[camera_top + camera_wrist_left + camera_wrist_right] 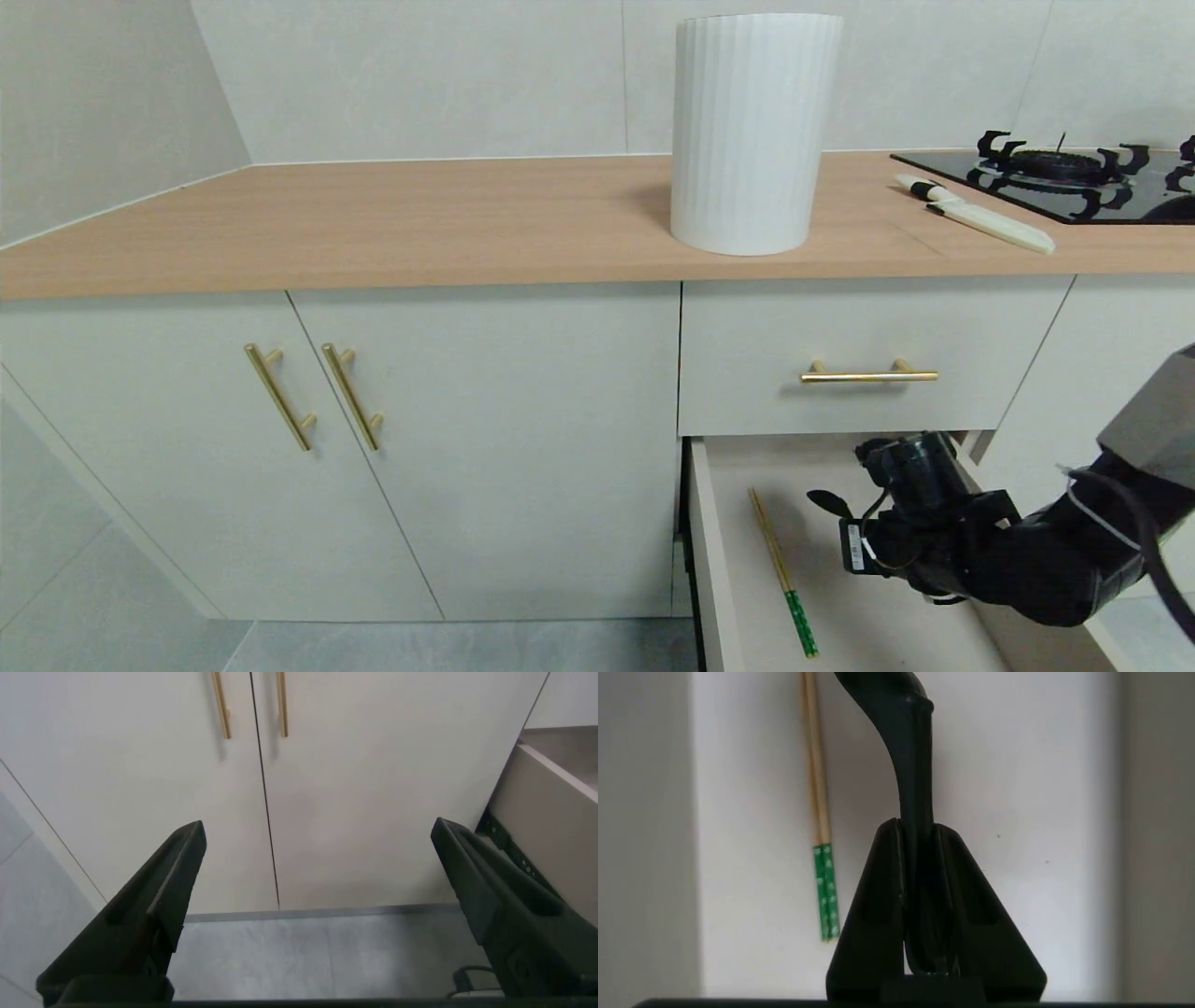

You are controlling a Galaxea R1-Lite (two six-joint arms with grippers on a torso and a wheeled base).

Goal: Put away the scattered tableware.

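Note:
My right gripper point(878, 509) hangs over the open lower drawer point(711, 532), shut on the handle of a black spoon-like utensil point(829, 502). In the right wrist view the fingers point(878, 887) clamp this utensil point(906, 737), which juts out above the drawer floor. A pair of wooden chopsticks with green ends point(782, 571) point(819, 812) lies on the drawer floor beside it. A white-bladed knife point(976, 213) with a black band rests on the wooden counter near the hob. My left gripper point(318, 835) is open and holds nothing, low before the cabinet doors.
A tall white ribbed cylinder point(742, 131) stands on the counter point(373, 224). A black gas hob point(1055, 177) is at the far right. The shut upper drawer with a gold handle point(868, 375) sits just above the open one. Two cabinet doors point(308, 397) are shut.

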